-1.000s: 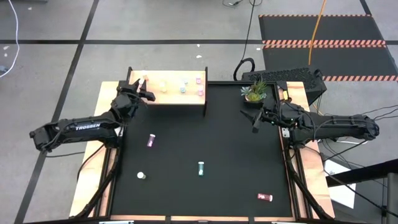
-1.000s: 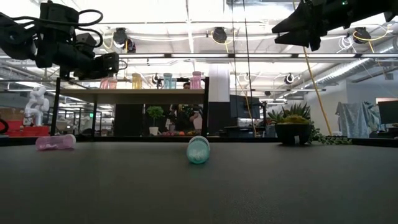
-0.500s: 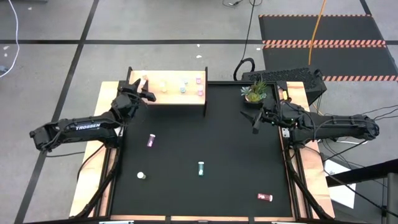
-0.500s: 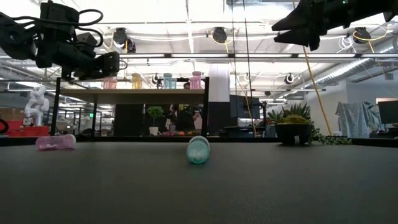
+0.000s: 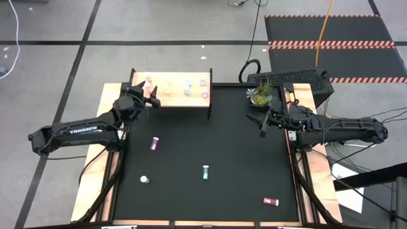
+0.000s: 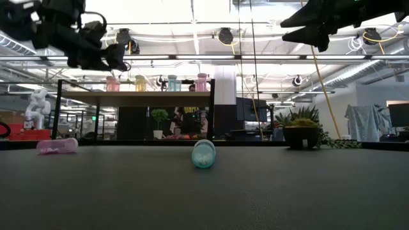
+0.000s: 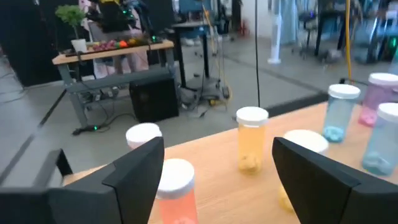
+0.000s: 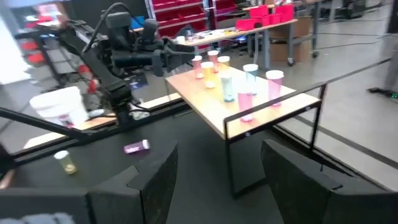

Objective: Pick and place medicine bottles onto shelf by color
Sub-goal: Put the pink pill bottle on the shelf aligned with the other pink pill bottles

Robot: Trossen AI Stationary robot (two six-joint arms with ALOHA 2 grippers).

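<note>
High view first: the black table carries the pale wooden shelf on thin black legs at its far left corner, where eight white-capped medicine bottles stand sorted, pink and yellow toward the left end, teal and magenta toward the right. My left fingers hang spread wide and empty over the shelf's left end, beside the pink-bodied bottle. My right fingers wait near the table's right edge, parted, holding nothing. Four bottles lie loose on the table: magenta, teal, red, yellowish, probably next for sorting.
</note>
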